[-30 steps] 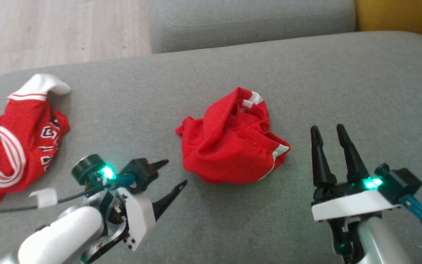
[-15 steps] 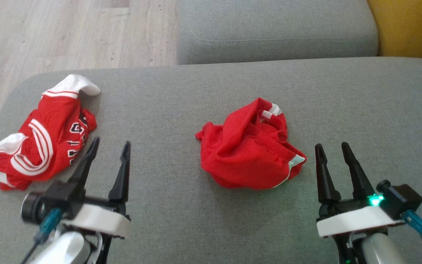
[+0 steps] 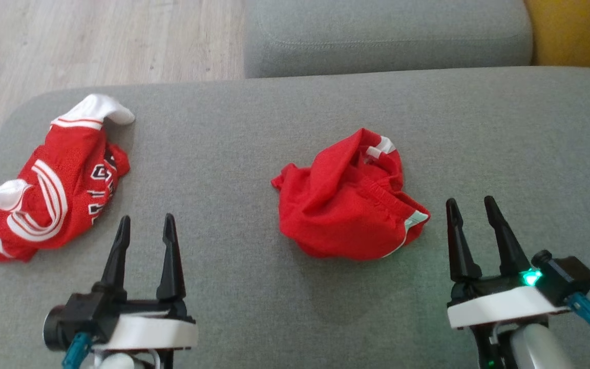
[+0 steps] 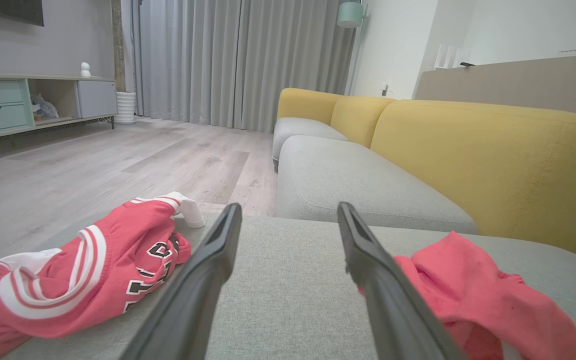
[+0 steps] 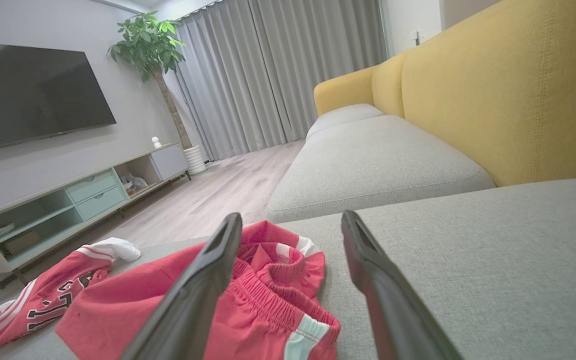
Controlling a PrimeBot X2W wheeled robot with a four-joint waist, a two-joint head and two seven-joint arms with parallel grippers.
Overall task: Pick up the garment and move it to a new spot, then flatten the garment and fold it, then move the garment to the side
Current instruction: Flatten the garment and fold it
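Observation:
A crumpled red garment [image 3: 349, 205] with white trim and an elastic waistband lies in a heap mid-cushion; it also shows as the garment [image 4: 478, 295] and the garment [image 5: 268, 305]. My left gripper [image 3: 146, 218] stands open and empty, well to the garment's left, fingers pointing away from me; its own view shows the left gripper [image 4: 289, 207] over bare fabric. My right gripper [image 3: 470, 201] is open and empty just right of the heap, apart from it. In the right wrist view, the right gripper [image 5: 292, 216] has the heap behind its left finger.
A second piece, a red jersey [image 3: 49, 189] with white stripes and black lettering, lies crumpled at the cushion's left end. The grey cushion [image 3: 254, 128] ends at wood floor [image 3: 95, 41] on the left. Another grey cushion [image 3: 387, 36] lies beyond, a yellow backrest [image 3: 576, 31] on the right.
My left gripper has swung from pointing right toward the heap to pointing straight ahead, further left. The camera has shifted. Both pieces of clothing lie unchanged; the right gripper has barely moved.

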